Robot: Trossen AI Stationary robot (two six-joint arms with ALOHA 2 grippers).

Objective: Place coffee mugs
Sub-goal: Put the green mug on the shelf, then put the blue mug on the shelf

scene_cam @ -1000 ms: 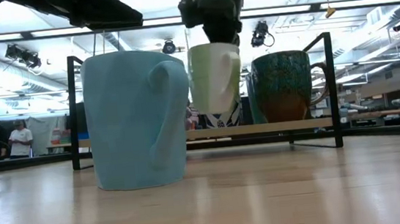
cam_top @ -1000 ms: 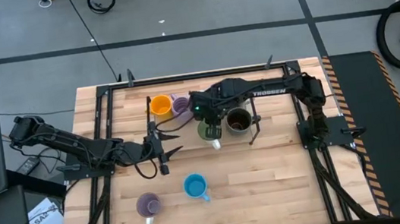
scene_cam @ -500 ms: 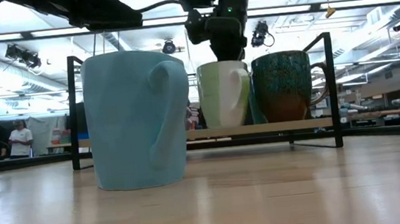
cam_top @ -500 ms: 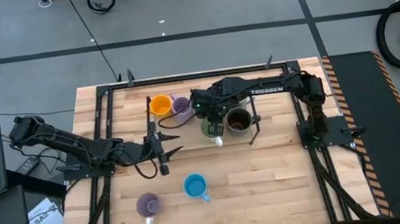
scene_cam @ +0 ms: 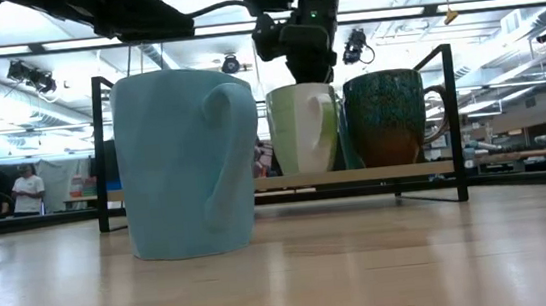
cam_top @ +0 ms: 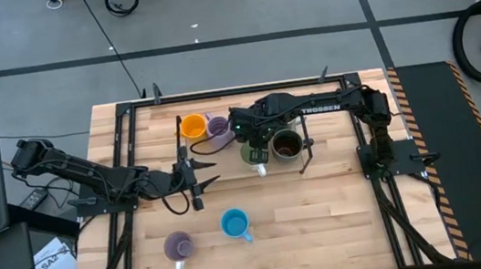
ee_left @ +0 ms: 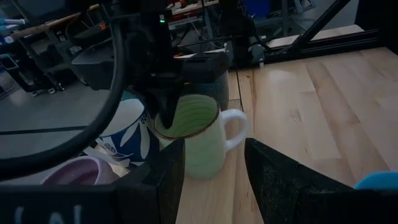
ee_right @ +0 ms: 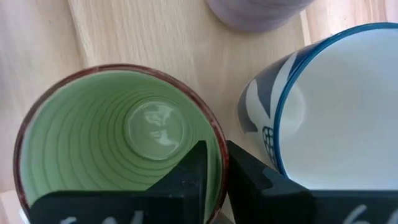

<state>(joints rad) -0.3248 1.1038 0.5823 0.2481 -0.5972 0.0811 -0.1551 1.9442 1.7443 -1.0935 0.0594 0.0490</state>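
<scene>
Right pincer [ee_right: 211, 163] | straddles green mug [ee_right: 118, 137] rim | patterned mug [ee_right: 336, 106] beside

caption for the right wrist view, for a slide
Right gripper pinching the green mug rim beside the white patterned mug.

"TROSSEN" on right arm [cam_top: 320, 109]

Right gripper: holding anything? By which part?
Yes. The right gripper pinches the green mug by its rim wall, one finger inside, one outside. The left gripper holds nothing.
</scene>
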